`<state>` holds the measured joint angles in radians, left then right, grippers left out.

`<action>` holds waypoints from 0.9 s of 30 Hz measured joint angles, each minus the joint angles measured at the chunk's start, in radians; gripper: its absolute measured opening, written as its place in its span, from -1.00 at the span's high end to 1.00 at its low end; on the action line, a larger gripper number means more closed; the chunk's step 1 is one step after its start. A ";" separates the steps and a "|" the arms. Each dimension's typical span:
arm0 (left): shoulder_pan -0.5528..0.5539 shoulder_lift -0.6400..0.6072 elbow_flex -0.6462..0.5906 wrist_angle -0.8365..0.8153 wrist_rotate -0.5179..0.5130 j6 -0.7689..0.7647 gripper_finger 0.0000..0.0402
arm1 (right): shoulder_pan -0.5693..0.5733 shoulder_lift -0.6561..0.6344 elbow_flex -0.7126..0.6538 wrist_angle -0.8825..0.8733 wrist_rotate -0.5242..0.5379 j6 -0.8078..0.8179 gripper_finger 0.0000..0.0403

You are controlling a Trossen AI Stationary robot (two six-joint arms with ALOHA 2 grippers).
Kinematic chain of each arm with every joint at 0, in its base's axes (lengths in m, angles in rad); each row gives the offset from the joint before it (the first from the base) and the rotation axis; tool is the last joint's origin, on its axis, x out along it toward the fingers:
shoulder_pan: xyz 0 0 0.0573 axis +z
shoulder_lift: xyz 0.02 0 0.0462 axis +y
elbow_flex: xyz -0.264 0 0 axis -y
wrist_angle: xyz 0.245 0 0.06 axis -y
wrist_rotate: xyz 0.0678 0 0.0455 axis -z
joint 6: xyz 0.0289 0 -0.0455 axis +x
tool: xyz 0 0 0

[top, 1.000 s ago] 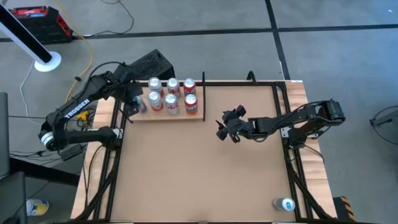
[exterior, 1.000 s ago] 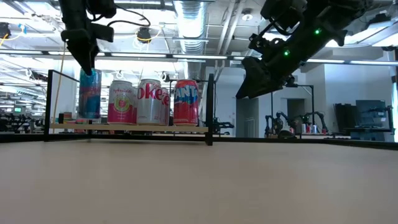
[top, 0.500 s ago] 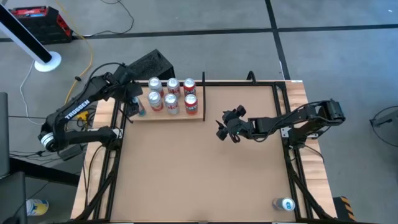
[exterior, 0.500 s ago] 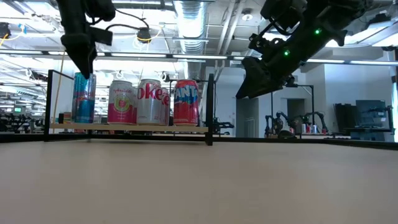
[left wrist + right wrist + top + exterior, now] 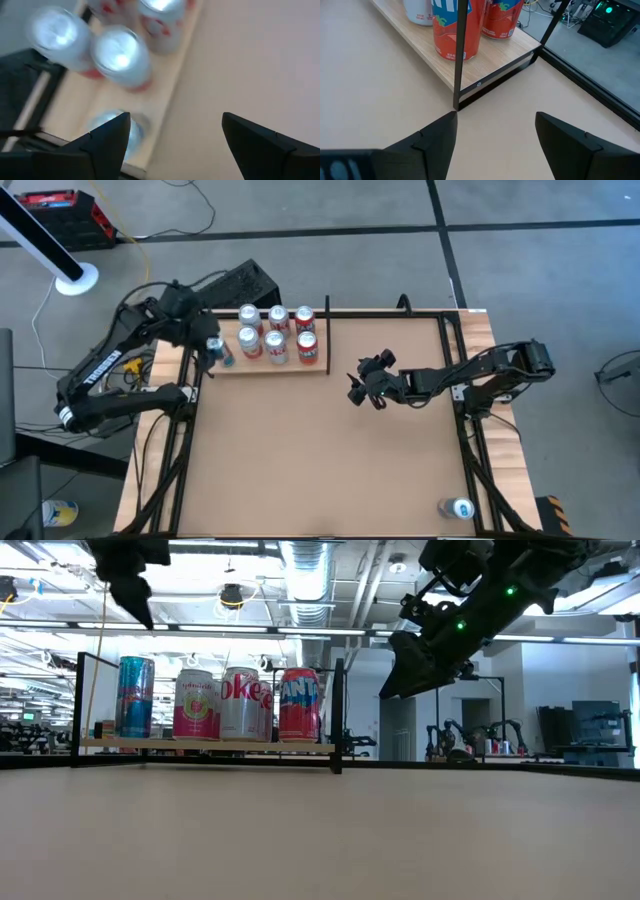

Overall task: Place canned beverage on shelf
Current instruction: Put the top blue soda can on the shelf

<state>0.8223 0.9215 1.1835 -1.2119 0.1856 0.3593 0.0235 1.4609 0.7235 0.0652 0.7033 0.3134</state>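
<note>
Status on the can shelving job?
Done: blue can stands on the shelf beside six others. In hand: nothing; left gripper open, raised above that can; right gripper open over mid-table. Left: one can standing at the table's near right corner.

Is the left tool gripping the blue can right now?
No, the left tool hangs open above the blue can, clear of it.

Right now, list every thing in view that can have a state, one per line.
Blue can: upright at the shelf's end, released.
Pink can: upright on the shelf.
Red can: upright on the shelf.
Shelf: holding seven cans.
Left claw: open, empty, raised beside the blue can.
Right claw: open, empty, hanging over the table's middle.
Spare can: off the shelf, at the table's near right corner.
</note>
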 joint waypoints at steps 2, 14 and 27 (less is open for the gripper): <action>-0.027 -0.001 0.000 -0.051 0.001 -0.002 -0.45 | 0.000 0.000 0.000 0.000 0.000 0.000 -0.44; -0.078 0.003 -0.089 -0.096 -0.074 0.067 0.72 | 0.000 0.000 0.000 0.002 0.000 0.000 -0.44; -0.045 0.014 -0.194 0.088 -0.217 0.123 0.99 | 0.000 0.000 0.000 0.001 0.000 -0.002 -0.44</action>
<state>0.7777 0.9360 0.9894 -1.1243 -0.0315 0.4824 0.0235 1.4609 0.7235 0.0663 0.7033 0.3111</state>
